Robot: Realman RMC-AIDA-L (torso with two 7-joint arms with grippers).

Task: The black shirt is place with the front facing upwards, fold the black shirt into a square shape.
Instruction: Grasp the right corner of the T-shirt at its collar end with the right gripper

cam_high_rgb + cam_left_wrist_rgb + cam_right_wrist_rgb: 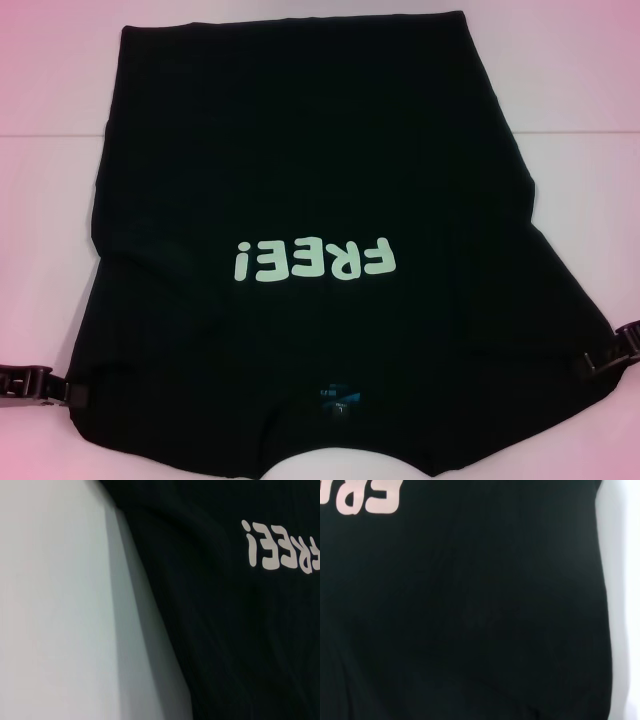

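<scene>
The black shirt (300, 170) lies front up on the white table (50, 220), its hem at the far side and its collar near me. The pale "FREE!" lettering (312, 262) reads upside down, and a small blue neck label (335, 392) shows by the collar. My left gripper (68, 392) pinches the near left shoulder corner, and my right gripper (588, 362) is open at the near right one. The cloth lies flat out to both. The left wrist view shows the shirt (240, 630) and its side edge. The right wrist view is filled by the shirt (470, 605).
Bare white table surface (50, 605) runs along the shirt's left side and shows as a narrow strip (626, 580) on its right. The table runs on behind the hem.
</scene>
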